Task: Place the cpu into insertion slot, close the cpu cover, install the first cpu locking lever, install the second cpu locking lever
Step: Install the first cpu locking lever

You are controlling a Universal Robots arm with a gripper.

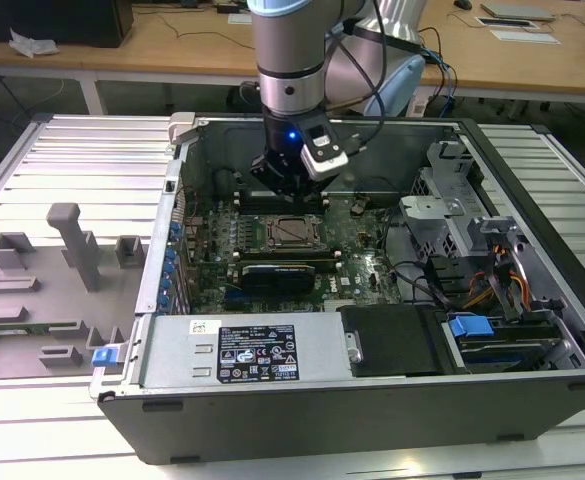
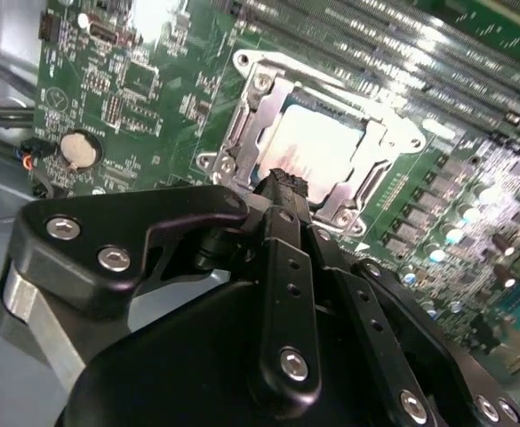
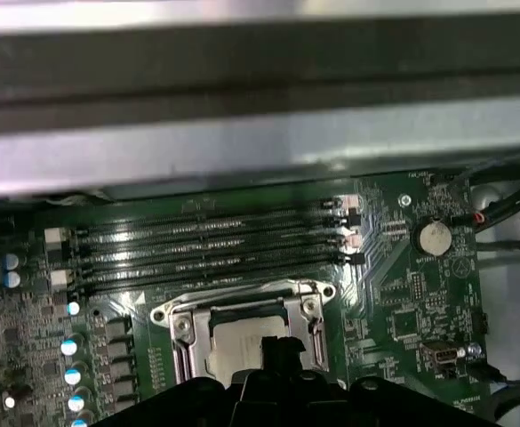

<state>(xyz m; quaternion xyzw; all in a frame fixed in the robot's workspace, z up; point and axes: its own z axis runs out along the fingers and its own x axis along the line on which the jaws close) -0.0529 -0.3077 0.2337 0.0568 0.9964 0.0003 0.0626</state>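
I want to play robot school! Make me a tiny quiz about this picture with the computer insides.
1. True or false: the cpu cover lies flat over the cpu in the insertion slot.
2. What round silver thing sits on the motherboard in both wrist views? A) coin battery B) fan C) wheel
3. What is the gripper nearest to?

Key:
1. True.
2. A, the coin battery.
3. The insertion slot; it hovers just above it inside the computer case.
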